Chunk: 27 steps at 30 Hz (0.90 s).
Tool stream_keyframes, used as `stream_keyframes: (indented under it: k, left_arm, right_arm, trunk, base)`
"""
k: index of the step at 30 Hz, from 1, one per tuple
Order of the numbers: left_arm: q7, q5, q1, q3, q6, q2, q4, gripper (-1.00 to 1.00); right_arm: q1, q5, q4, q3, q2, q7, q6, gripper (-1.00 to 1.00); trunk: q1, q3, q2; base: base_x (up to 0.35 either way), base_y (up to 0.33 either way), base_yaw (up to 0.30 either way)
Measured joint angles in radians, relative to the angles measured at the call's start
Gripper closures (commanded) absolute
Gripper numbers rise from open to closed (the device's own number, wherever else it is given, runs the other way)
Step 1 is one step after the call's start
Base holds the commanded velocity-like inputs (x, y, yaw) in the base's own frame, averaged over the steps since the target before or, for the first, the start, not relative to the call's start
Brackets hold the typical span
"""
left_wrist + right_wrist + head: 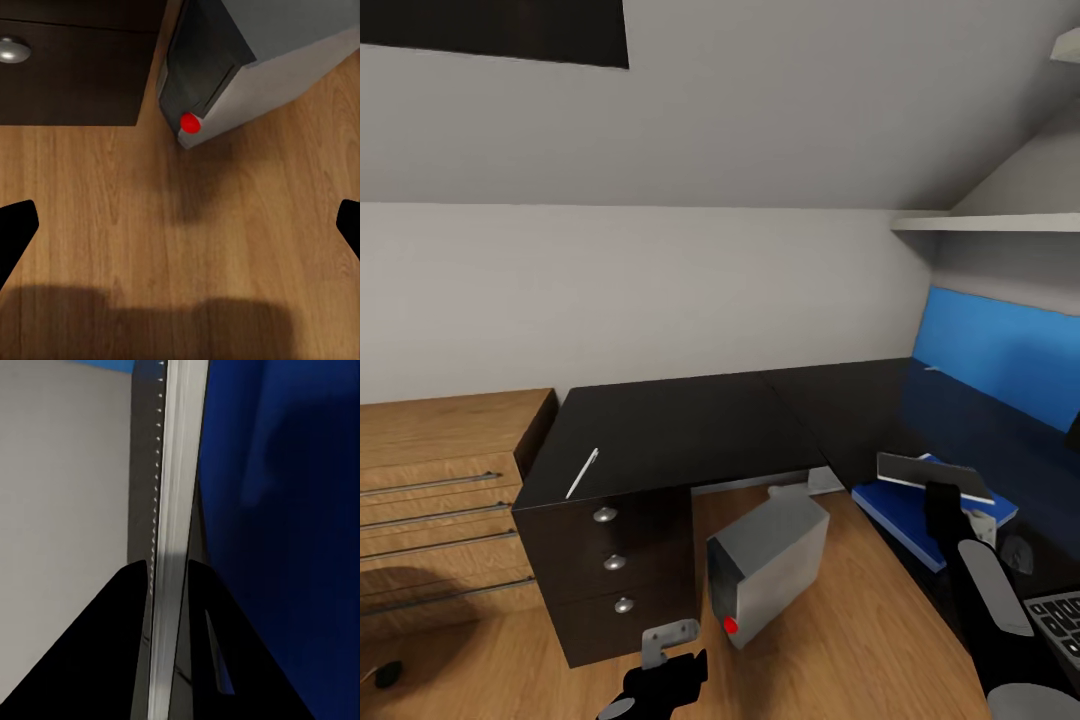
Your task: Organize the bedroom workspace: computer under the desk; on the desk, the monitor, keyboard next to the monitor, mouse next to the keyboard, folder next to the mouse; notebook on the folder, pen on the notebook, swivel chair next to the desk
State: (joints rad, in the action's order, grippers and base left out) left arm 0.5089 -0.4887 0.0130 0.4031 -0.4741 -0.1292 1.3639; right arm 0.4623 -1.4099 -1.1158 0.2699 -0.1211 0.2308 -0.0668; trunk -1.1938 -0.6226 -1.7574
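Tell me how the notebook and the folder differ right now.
The notebook is grey and smaller; the folder is bright blue and larger. The notebook is clamped in the right gripper and tilted above the folder; the folder lies flat on the desk. Both are thin, flat rectangles.

keyboard cut by frame edge, folder partly under notebook

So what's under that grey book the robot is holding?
The blue folder lies on the black desk right below the notebook, which the right pincer grips by its edge. The notebook and arm cover part of the folder.
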Motion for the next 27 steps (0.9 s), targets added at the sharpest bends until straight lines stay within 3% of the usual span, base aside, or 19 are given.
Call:
stream_keyframes:
  k: [27]
  left_arm:
    - [0.000, 0.002, 0.000, 0.006, 0.000, 0.000, 0.000, -1.00]
  right_arm:
    - [0.000, 0.000, 0.000, 0.000, -0.002, 0.005, -0.011, 1.00]
  trunk:
    - [0.000, 0.000, 0.000]
  base:
    - [0.000, 0.000, 0.000]
